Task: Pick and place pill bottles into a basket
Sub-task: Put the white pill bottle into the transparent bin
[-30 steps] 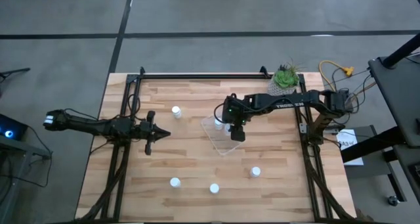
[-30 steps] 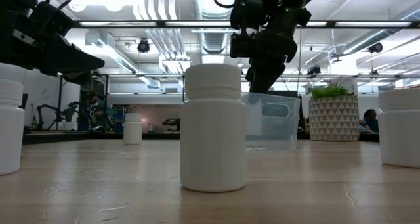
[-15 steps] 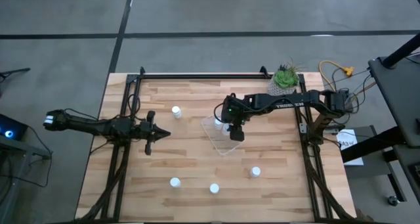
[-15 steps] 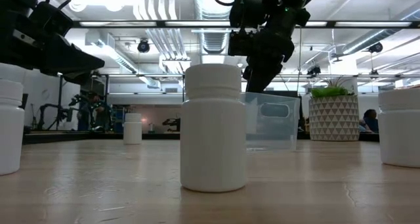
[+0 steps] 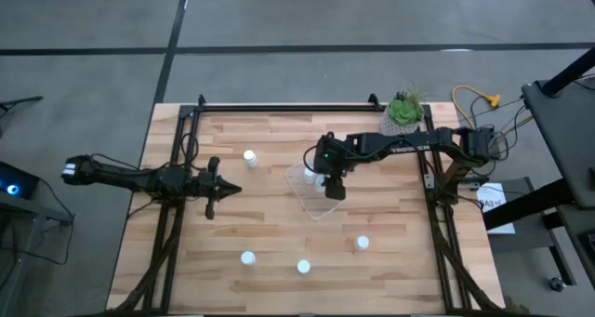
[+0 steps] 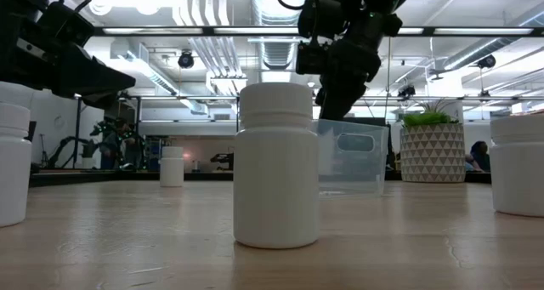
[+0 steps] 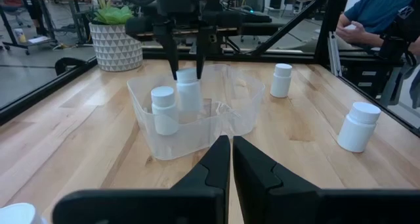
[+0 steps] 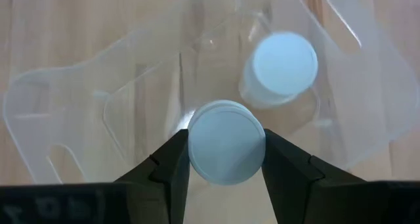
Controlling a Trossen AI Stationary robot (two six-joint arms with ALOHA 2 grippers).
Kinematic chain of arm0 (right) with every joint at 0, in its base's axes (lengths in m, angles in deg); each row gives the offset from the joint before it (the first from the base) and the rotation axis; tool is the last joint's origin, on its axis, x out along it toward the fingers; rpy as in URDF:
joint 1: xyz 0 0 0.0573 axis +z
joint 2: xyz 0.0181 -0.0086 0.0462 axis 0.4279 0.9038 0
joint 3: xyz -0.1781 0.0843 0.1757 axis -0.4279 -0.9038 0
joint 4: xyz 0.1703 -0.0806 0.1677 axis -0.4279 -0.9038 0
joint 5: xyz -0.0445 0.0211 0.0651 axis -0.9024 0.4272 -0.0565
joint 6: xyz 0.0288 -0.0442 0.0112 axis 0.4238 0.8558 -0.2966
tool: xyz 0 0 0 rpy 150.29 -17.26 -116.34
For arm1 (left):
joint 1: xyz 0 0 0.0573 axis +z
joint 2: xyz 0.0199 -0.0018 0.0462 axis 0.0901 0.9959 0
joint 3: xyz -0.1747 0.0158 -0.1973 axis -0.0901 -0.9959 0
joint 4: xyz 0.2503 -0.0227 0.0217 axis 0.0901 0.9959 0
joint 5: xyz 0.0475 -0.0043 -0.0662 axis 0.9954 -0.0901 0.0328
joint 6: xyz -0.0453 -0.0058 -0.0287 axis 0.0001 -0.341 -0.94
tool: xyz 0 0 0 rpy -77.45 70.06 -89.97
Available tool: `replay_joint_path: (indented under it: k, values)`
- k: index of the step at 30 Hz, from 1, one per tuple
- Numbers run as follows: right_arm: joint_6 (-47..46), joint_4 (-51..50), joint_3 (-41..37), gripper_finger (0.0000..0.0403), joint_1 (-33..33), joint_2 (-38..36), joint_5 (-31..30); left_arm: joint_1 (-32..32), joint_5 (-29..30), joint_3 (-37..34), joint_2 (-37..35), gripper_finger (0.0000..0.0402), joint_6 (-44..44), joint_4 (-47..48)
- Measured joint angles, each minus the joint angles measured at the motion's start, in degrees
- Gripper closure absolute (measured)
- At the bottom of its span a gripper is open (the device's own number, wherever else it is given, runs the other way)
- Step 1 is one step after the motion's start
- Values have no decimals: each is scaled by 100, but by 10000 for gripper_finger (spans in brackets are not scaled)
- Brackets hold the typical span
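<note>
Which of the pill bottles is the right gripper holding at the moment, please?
The bottle between the right gripper's fingers, held in the clear basket beside another bottle standing there. The other four stand out on the table.

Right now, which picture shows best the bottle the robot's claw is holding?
The right wrist view: the right gripper pinches the held bottle over the basket. The left wrist view shows it from the side beside another bottle. The high and low views mostly hide it.
</note>
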Motion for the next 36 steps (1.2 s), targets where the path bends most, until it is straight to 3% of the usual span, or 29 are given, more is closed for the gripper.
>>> replay_joint_path:
  k: [25, 32, 36]
  values:
    - [-10, -80, 118, 261, 7, 365, 63, 0, 2, 0, 4, 402, 8, 2]
    - [-21, -115, 140, 188, 7, 365, 63, 0, -1, 0, 2, 402, -18, 0]
    - [-34, -126, 198, 165, 7, 365, 56, 0, -1, 0, 2, 402, -18, 2]
